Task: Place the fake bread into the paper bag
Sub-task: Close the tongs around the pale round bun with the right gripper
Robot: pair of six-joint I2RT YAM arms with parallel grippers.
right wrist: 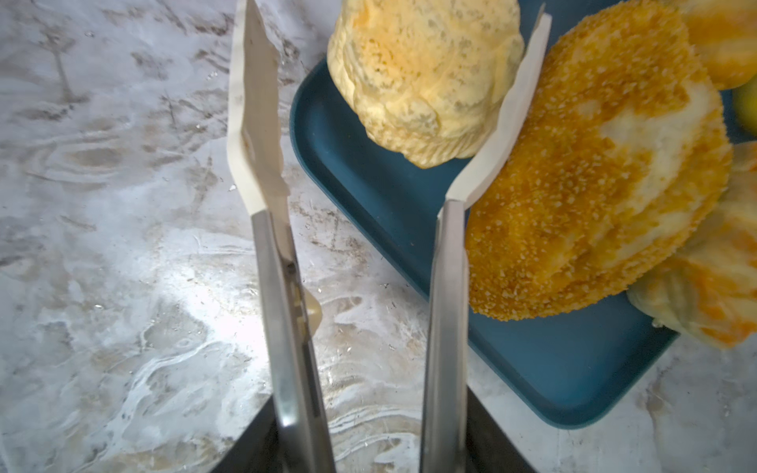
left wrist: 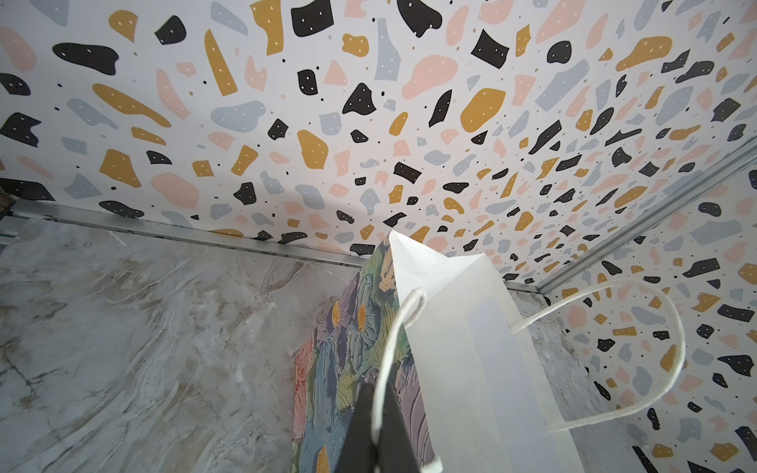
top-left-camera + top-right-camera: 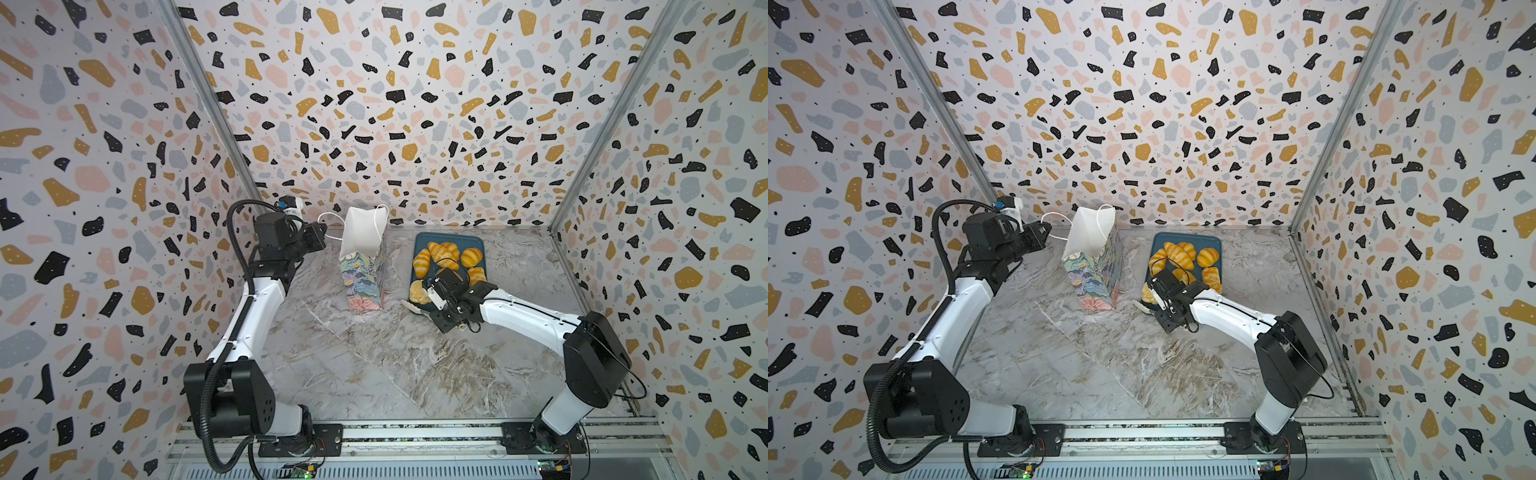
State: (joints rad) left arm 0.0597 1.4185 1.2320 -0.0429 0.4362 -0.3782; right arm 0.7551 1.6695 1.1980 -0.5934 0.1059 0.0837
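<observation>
The bag (image 3: pixel 362 274) is blue, pink and green floral outside, white inside, with white handles (image 2: pixel 414 305). Dark blue tray (image 3: pixel 422 241). Golden striped croissants (image 3: pixel 444 251), pale yellow bun (image 1: pixel 426 73), orange speckled loaf (image 1: pixel 594 164). Silver tongs (image 1: pixel 446 286), white-tipped. Grey-brown marble table (image 3: pixel 374 365). Terrazzo-print walls (image 3: pixel 374 104).

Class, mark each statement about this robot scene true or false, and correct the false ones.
1. The paper bag stands upright on the table. True.
2. The left claw is open, clear of the bag. False: it is shut on a cord handle.
3. The right claw holds tongs whose tips straddle the pale bun. True.
4. All the fake bread is in the bag. False: pieces lie on the blue tray.
</observation>
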